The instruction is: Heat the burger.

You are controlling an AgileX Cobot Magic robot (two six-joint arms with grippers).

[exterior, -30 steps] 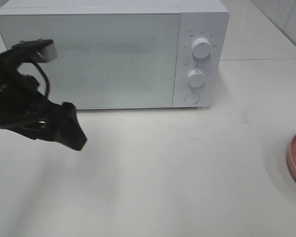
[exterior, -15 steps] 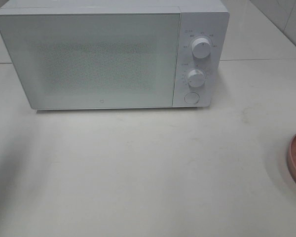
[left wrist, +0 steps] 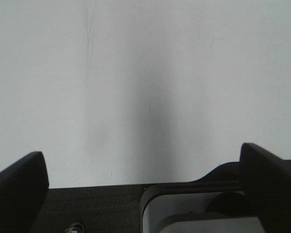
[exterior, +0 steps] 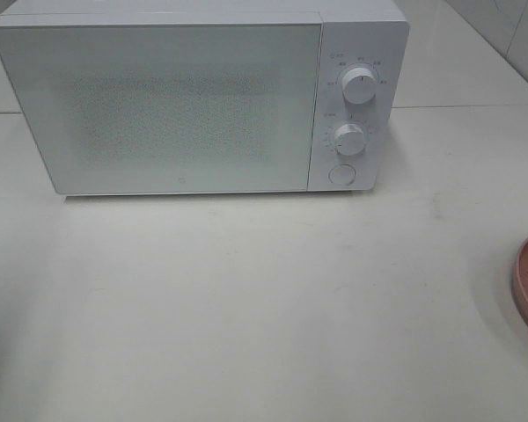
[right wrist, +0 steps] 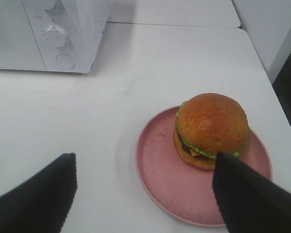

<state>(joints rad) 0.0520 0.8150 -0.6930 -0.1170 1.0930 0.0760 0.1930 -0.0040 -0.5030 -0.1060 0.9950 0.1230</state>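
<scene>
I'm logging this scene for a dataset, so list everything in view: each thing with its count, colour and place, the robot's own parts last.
microwave: one, white, at the back of the table, door shut.
dials: two, white, one above the other on the microwave's right panel.
button: one, white, round, below the dials.
burger: one, golden-brown bun with green lettuce and yellow cheese, on the plate.
plate: one, pink, round, on the table right of the microwave.
table: one, off-white, under everything.
left end effector: one, black, open, over bare table.
right end effector: one, black, open, holding nothing, in front of the burger.
</scene>
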